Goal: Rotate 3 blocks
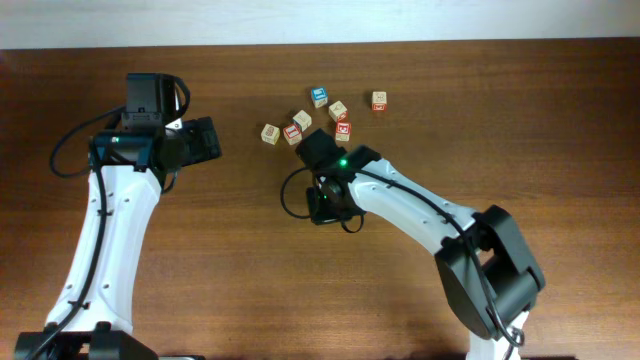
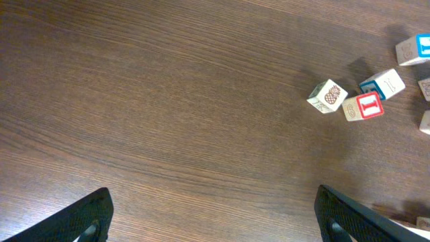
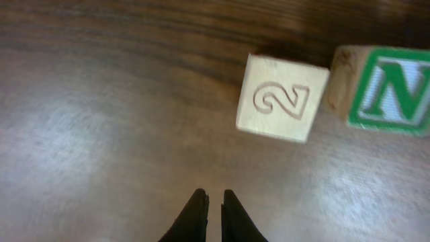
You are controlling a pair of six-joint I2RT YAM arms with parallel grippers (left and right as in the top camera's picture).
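R claw (image 3: 214,193) nearest the lens: fingers pinched almost together, nothing btwn them, low over the table (image 3: 101,134), on the near-left side of the green-N block (image 3: 386,91). Next out, the pale "2" cube (image 3: 282,97) sits just beside the green-N block, on its left. Both lie flat on the wood, neither gripped. Farther from the green-N block, the rest of the cluster. Well apart from it, across bare wood, L claw (image 2: 211,198) gapes wide, empty.

Handling, prob: light, rigid wood w/ smooth faces, so slippy if caught on a corner. Best to take the green-N block across two opposite flat sides, mid-height, then twist.

Count, overhead view: seven cubes (image 1: 302,120) showing, two claws.
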